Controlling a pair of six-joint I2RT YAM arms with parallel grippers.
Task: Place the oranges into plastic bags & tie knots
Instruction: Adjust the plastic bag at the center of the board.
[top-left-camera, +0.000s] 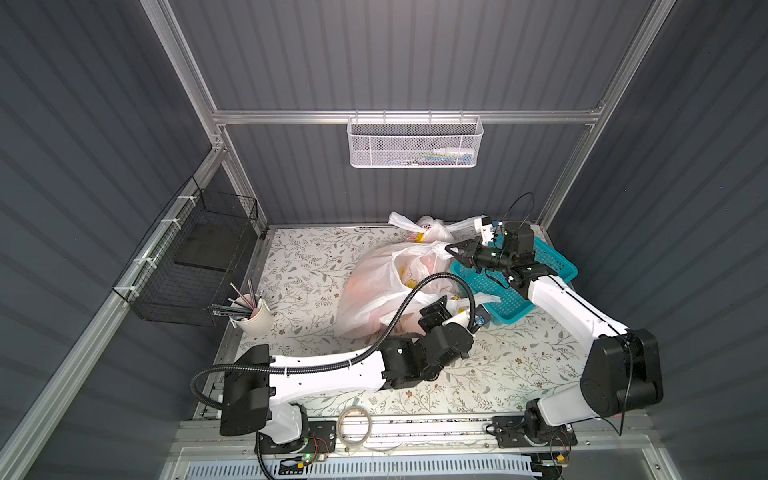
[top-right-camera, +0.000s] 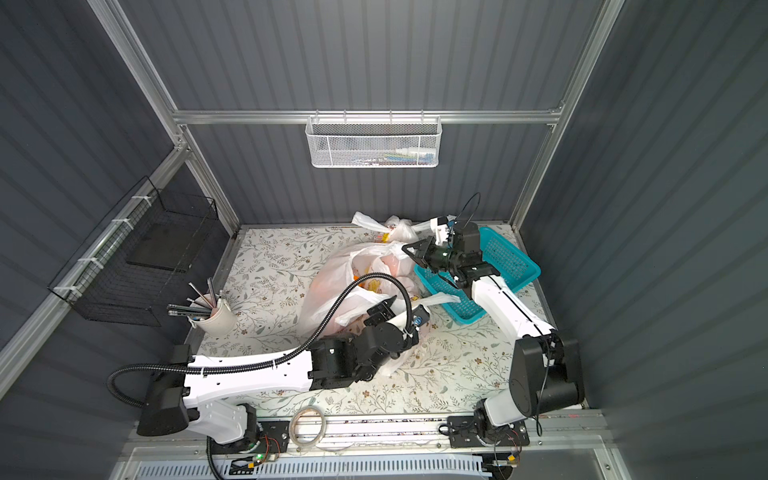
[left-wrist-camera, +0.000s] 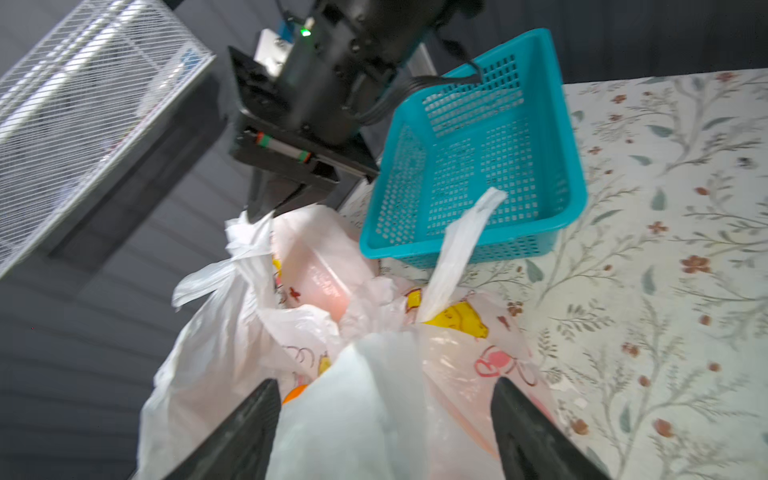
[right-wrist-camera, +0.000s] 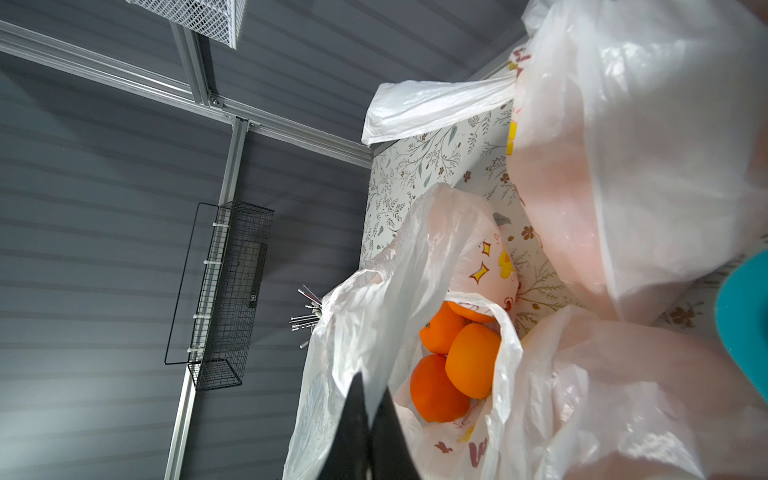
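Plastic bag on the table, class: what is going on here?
Oranges are being bagged. The right claw is shut on the rim of the open plastic bag, with the fruit lying inside. The left claw stands open around a fold of the same bag. Its handles are not tied. The teal basket beside it looks empty.

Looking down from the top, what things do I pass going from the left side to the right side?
black wire basket → white cup of pencils → plastic bag → teal basket
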